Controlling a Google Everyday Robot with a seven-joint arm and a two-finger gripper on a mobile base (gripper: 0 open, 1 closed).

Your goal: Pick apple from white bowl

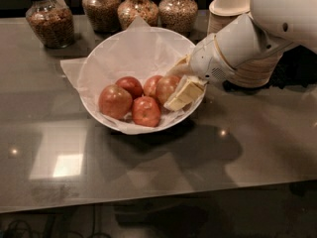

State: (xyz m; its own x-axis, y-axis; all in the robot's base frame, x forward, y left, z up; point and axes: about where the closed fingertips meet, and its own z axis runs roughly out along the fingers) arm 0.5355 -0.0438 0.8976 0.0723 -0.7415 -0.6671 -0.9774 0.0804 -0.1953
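We log gripper at rightmost apple in white bowl, hold undeterminable; neighbouring apples crowd it; jars, stacked bowls line bench's far edge.

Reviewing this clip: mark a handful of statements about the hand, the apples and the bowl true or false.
1. The hand reaches into the right side of the white bowl, next to the apples. True.
2. The apples lie outside the bowl. False: they sit together inside it, on white paper.
3. Jars with brown contents stand behind the bowl. True.
4. One apple is lifted clear above the bowl. False: every apple in view rests low in the bowl.
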